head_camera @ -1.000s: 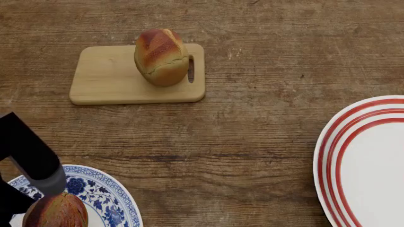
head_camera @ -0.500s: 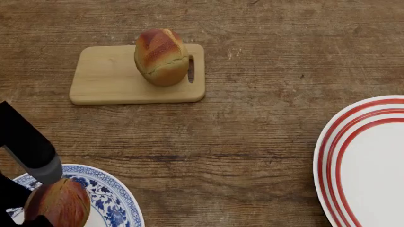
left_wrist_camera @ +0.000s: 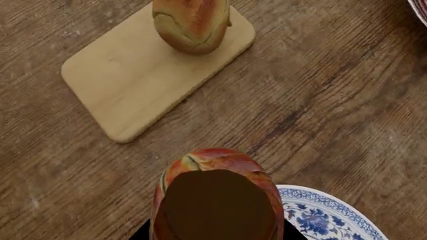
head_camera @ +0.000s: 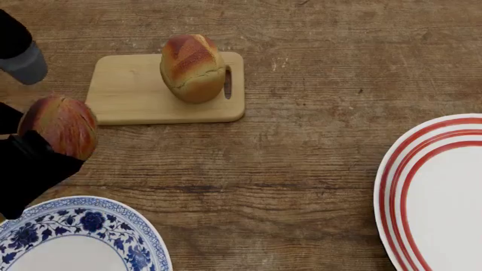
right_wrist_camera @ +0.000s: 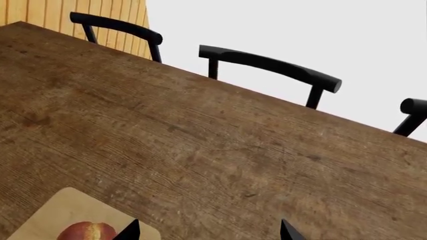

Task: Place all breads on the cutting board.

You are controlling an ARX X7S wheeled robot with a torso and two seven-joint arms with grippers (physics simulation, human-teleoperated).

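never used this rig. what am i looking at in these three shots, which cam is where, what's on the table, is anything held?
It is a simulated two-armed robot. One picture looks down from its head; the other two come from cameras near each arm's fingers.

On the wooden table lies a small cutting board with a golden loaf standing on it. A blue-patterned plate sits at the near left, a red-ringed plate at the right.

The left gripper holds a dark reddish roll above the table, beside the board. The left wrist view shows that roll up close.

The right wrist view shows two dark fingertips, apart with nothing between them, and chairs beyond the table.
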